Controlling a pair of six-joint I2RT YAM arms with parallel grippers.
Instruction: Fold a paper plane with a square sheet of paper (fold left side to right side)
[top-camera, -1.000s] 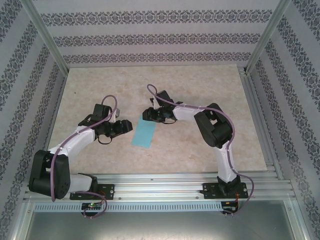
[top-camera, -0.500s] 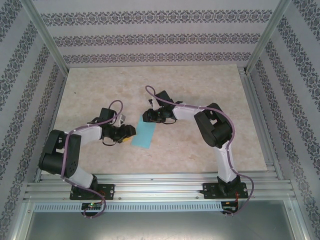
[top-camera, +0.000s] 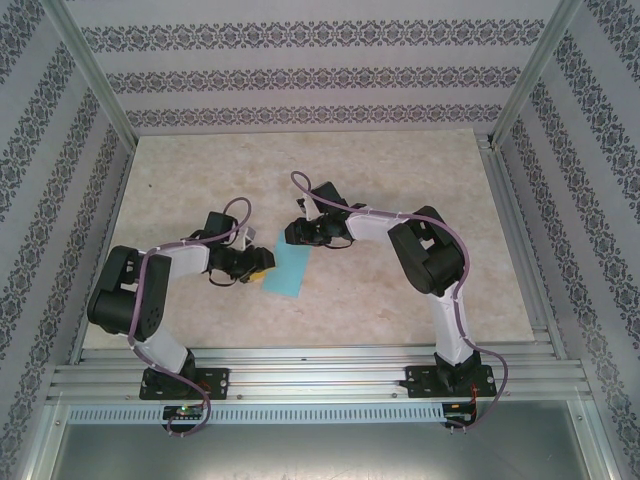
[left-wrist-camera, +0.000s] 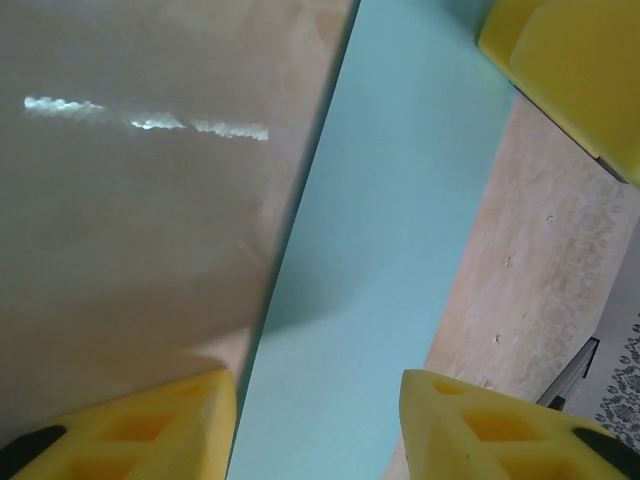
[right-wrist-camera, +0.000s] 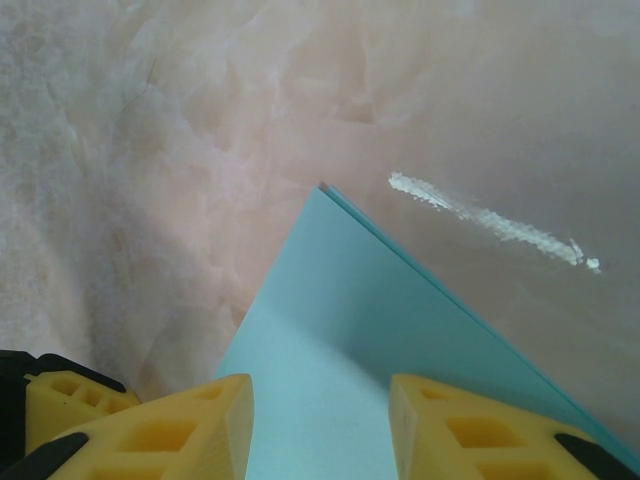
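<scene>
Left hand (top-camera: 264, 265) nearer folded paper sheet (top-camera: 289, 270), fingers apart

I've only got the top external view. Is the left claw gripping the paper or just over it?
Observer: Not gripping. The left claw is open, with the square sheet of paper lying between its fingers.
Operator: And the right claw?
Observer: Open too, straddling the sheet's end just behind a corner.
Operator: One layer or two?
Observer: Two; a lower layer's edge shows along the side by that corner.
</scene>
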